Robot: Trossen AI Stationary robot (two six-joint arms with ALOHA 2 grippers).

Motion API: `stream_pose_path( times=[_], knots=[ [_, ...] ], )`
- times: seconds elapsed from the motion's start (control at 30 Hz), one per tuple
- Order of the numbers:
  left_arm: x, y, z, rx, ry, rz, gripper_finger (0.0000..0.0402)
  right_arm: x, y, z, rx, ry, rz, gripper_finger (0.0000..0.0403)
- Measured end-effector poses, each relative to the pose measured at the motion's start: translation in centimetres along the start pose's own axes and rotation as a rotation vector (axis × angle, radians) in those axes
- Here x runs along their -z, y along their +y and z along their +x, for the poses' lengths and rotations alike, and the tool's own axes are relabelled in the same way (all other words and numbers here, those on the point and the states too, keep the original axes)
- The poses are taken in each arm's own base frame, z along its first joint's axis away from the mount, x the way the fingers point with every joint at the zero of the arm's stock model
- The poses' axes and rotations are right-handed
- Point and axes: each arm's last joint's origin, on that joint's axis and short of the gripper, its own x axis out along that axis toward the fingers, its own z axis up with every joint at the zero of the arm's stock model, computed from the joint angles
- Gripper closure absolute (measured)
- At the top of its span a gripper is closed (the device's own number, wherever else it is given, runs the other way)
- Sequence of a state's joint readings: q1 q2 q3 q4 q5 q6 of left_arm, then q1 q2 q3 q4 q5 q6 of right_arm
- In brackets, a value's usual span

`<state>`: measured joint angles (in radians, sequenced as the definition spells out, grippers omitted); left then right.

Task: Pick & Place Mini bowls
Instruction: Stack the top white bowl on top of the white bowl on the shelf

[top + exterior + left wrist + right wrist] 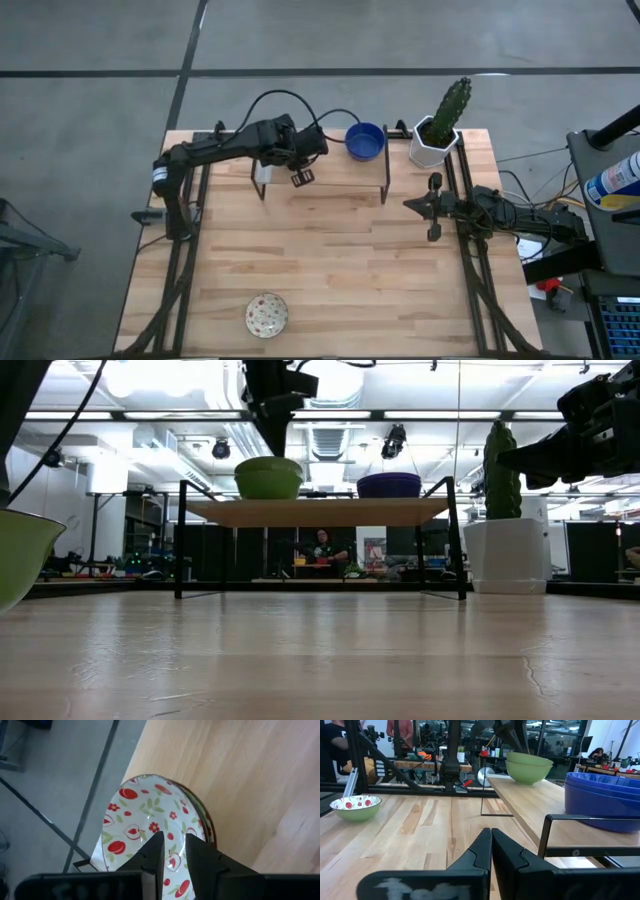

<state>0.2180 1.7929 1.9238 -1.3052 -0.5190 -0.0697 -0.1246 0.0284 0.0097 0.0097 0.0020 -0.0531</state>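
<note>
A stack of cream bowls with a red and green pattern [150, 815] sits on the left end of a raised wooden shelf [340, 175]; from the side their outsides show green [268, 477]. My left gripper [174, 840] points down just over the top bowl's inside, fingers a narrow gap apart. In the high view the arm hides this stack. Deep blue bowls [365, 140] are stacked on the shelf's right end [600, 795]. One patterned bowl [267, 315] rests alone near the table's near edge. My right gripper [490, 834] is shut, hovering at the table's right side [410, 205].
A white hexagonal pot with a green cactus [437, 140] stands at the far right corner, beside the shelf. The shelf stands on thin black metal legs [180, 540] with open space beneath it. Bare wood lies between the shelf and the lone bowl. People sit in the room beyond.
</note>
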Motion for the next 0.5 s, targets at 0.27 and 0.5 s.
stream_pose_path(
  times=[0.27, 0.5],
  knots=[
    [0.26, -0.73, 0.61, -0.002, 0.013, 0.022, 0.0328, 0.00, 0.00, 0.00, 0.000, 0.000, -0.002, 0.0394],
    [0.08, -0.97, 0.78, 0.001, -0.009, 0.022, 0.0328, 0.00, 0.00, 0.00, 0.000, 0.000, 0.000, 0.0394]
  ],
)
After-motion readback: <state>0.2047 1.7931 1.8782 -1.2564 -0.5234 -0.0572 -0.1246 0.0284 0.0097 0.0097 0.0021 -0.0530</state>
